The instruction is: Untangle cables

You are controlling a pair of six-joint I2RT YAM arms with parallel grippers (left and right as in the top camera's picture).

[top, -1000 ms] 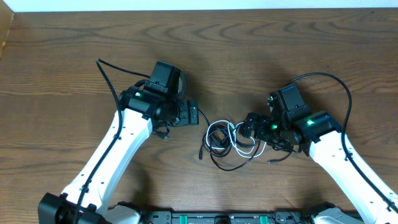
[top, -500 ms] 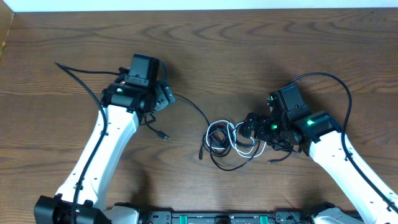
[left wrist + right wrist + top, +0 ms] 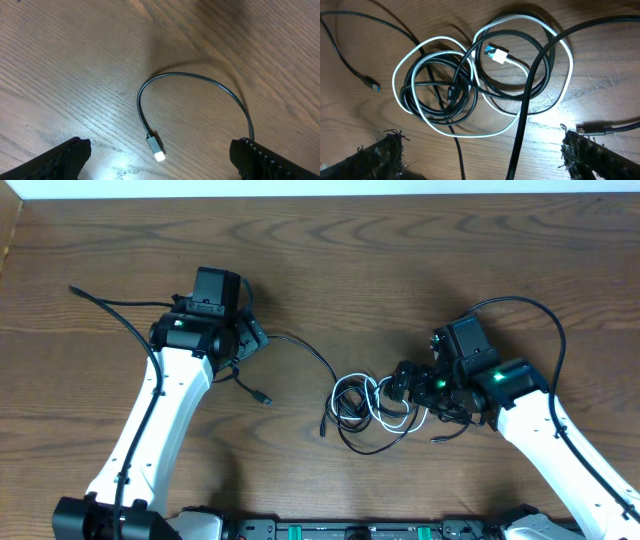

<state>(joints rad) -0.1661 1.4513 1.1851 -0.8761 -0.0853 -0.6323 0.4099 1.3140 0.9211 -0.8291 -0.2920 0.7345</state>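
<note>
The left gripper is hovering over the wooden table with its fingers spread wide, gripping nothing. A single black cable is arcing across the wood between them. Its silver plug is lying near the middle, and its far run is slipping out of sight at the right-hand fingertip. In the overhead view that cable is trailing from beneath the left gripper toward the tangle, which is lying mid-table, well apart from it. The right gripper is hanging just over the tangle, its jaws likewise wide and holding nothing. There the white cable is looping through several coiled black ones, its white plug resting inside the right-hand loop, while a flat black cable is crossing over the pile.
</note>
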